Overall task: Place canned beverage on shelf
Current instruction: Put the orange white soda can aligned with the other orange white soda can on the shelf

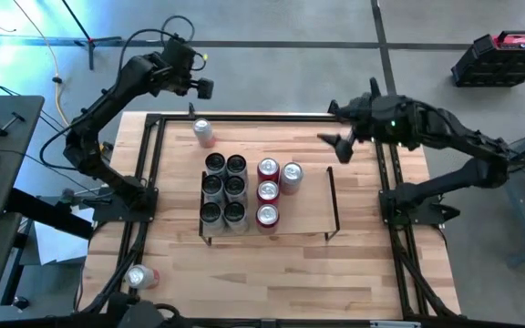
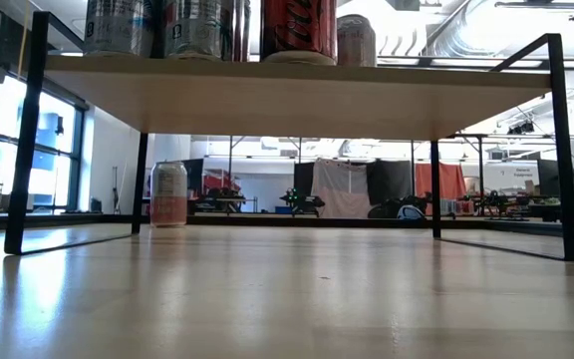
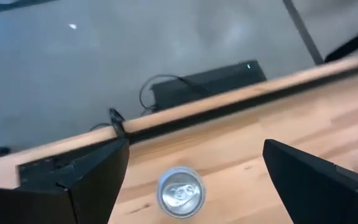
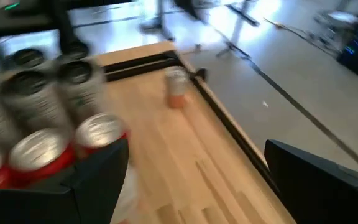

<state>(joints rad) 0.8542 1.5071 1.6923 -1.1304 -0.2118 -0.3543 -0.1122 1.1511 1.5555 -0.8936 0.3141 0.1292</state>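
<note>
Upright can (image 1: 204, 131) just below left claw (image 1: 192, 80), far side of bench (image 1: 372, 264). Both claws wide, empty; right claw (image 1: 340, 143) farther off, beside shelf (image 1: 310, 211).

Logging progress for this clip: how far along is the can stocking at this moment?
Done: ten cans stand on the shelf, six dark, three red, one silver. In hand: nothing held; the open left gripper hovers over a pink can standing near the table's far edge. The open right gripper hangs beside the shelf. Left: that can, plus another can standing at the near left corner.
</note>
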